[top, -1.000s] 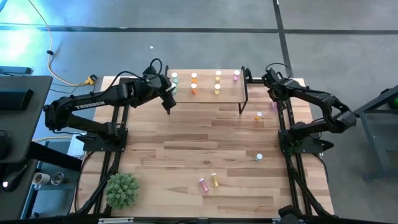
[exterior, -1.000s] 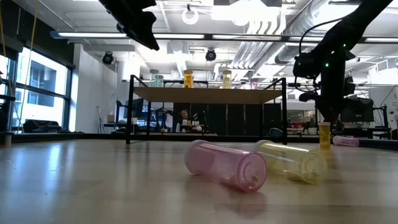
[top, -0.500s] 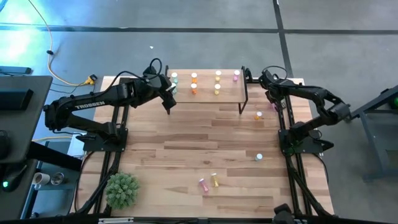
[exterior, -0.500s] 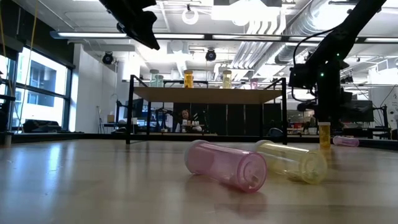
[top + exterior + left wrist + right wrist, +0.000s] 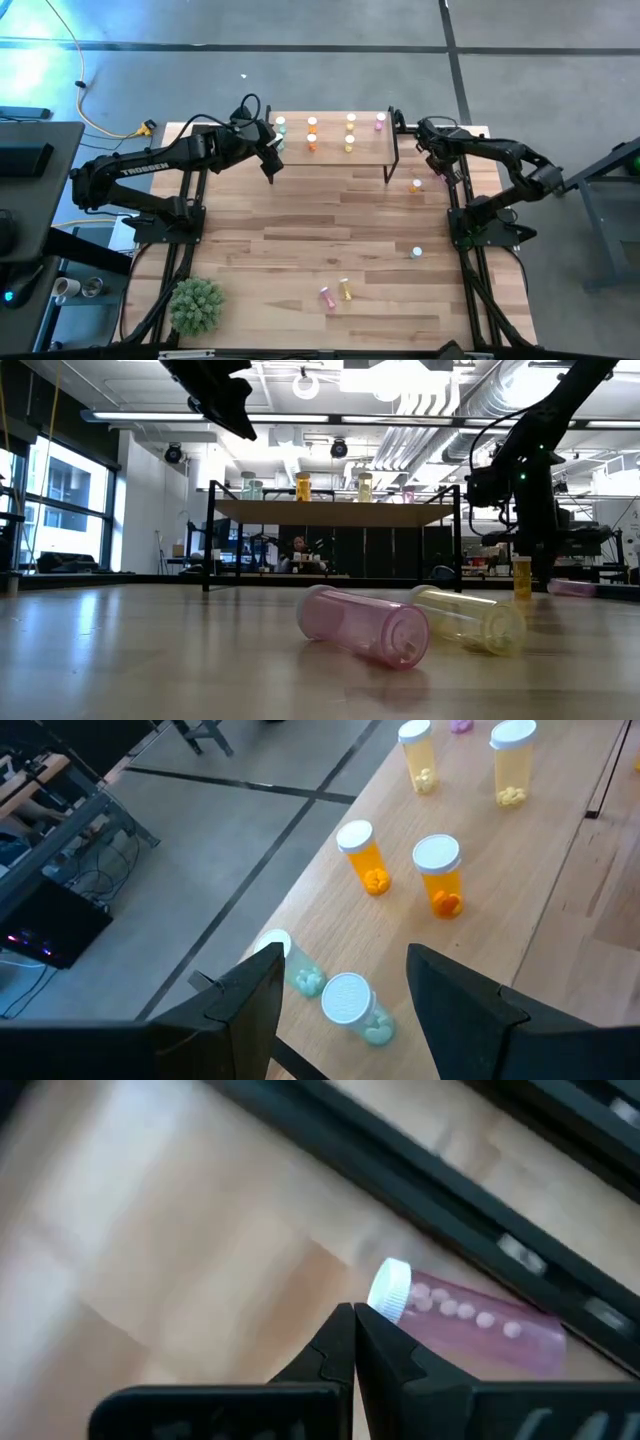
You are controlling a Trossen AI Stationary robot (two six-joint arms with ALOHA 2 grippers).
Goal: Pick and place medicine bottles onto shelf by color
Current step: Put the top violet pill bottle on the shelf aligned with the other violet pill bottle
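Partly hidden items
Left fingers [image 5: 245,1010] are covering part of a green bottle [image 5: 297,970]; the picture's edge is cutting the pink bottle [image 5: 461,725].

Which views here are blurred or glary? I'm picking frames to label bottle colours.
Right wrist view: soft and smeared; the lying pink bottle beyond the shut right gripper still reads pink. Low view: bright ceiling lights, dim shelf, near bottles large. Left wrist view: sharp; green bottles between the open left gripper's fingers. High view: blue glare at one corner.
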